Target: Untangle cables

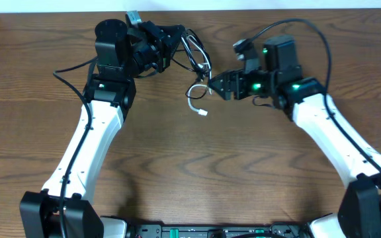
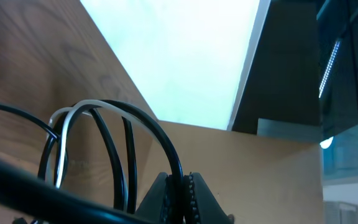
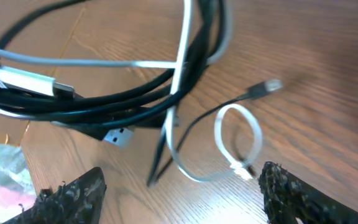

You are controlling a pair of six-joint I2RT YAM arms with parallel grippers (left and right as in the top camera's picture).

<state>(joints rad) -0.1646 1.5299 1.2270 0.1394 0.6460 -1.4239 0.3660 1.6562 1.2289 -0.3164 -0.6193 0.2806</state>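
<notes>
While the left hand (image 1: 177, 39) clamps the black cable (image 2: 129, 162) near the table (image 1: 58, 26) edge, the right hand (image 1: 213, 84) gapes.

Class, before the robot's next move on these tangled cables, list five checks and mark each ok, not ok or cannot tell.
1. Left claw shut on the black cable: ok.
2. Right claw open: ok.
3. White cable lies ahead of the right claw, not gripped: ok.
4. Cables apart: not ok; white crosses black near the left claw.
5. White cable's plug end lying on the table: ok.
</notes>
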